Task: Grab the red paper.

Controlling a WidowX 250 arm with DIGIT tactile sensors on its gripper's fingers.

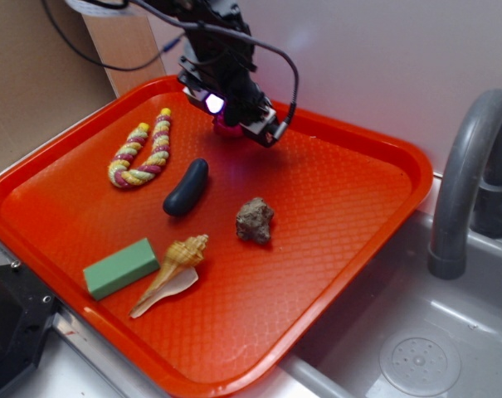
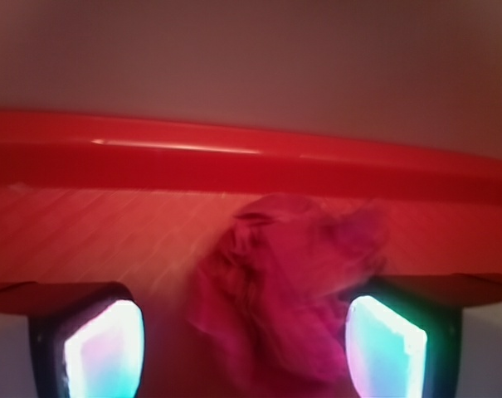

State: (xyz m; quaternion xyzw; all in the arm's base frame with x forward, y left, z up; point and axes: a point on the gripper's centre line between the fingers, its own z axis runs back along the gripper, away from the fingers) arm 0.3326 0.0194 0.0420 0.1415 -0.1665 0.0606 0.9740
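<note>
Your gripper (image 2: 244, 344) spread wide around the crumpled crimson paper ball (image 2: 284, 290), glowing fingers (image 2: 105, 348) flanking it without clamping, ball resting just inside the far rim of the big orange-red plastic tray (image 2: 251, 153), grey-brown rock (image 1: 255, 220) well nearer you.

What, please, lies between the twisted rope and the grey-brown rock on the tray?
In the exterior view, a dark blue oblong object lies between the rope and the rock.

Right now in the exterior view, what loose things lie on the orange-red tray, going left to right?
Green foam block → red-and-yellow twisted rope → tan spiral seashell → dark blue oblong piece → crimson crumpled paper, under the gripper → grey-brown rock.
</note>
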